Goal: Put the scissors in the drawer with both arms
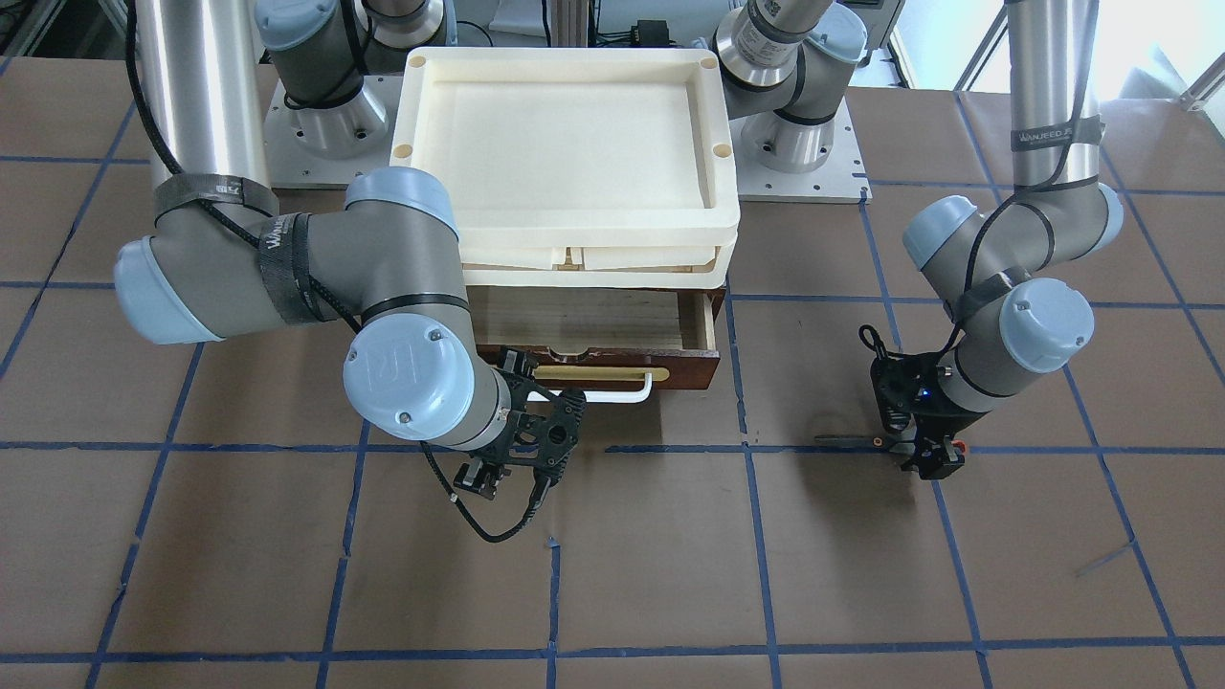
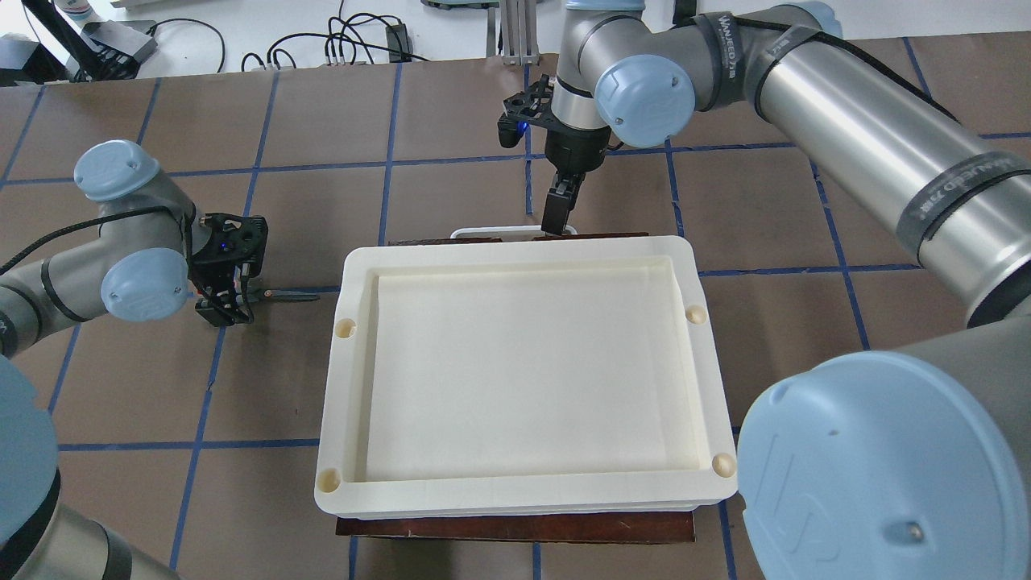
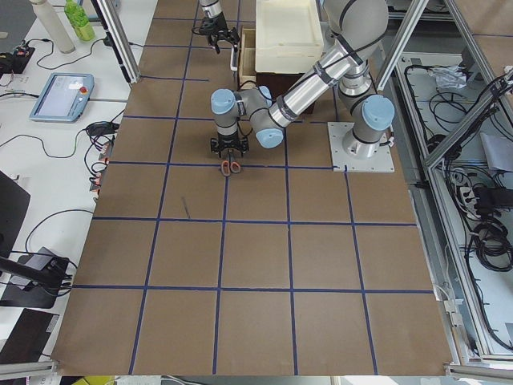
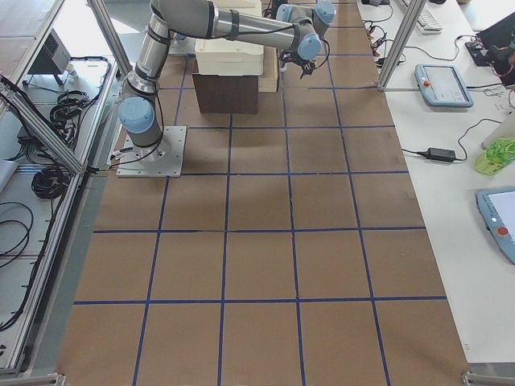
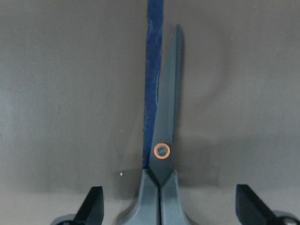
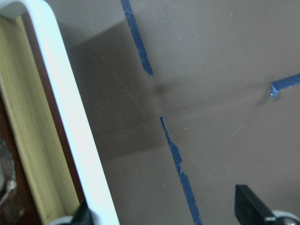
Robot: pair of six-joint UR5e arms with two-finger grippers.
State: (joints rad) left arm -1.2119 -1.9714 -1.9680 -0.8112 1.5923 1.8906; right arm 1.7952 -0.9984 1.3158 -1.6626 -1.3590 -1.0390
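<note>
Scissors (image 5: 163, 140) with dark grey metal blades and grey handles lined in red-orange lie flat on the brown table with blue tape lines (image 1: 612, 574). They are on the robot's left side, well apart from the drawer. The blades are shut and lie just beside a blue tape line. The tip points towards the stack of trays. My black left gripper (image 5: 168, 204) is low over the handle end of the scissors. Its two fingers (image 5: 93, 206) are spread wide, one on each side of the handles. I do not see them touching the scissors.

I can see the dark brown wooden drawer (image 1: 684, 368) with its white bar handle (image 1: 622, 394) and brass-coloured plate (image 1: 589, 371). It is pulled partly out, away from the robot, and its pale wood inside shows. It sits under a stack of cream plastic trays (image 1: 565, 144). My black right gripper (image 6: 164, 211) is at the white bar handle. Its fingers are spread too. The white bar runs between them, just beside one finger (image 6: 83, 216). I cannot tell if that finger touches the bar.
</note>
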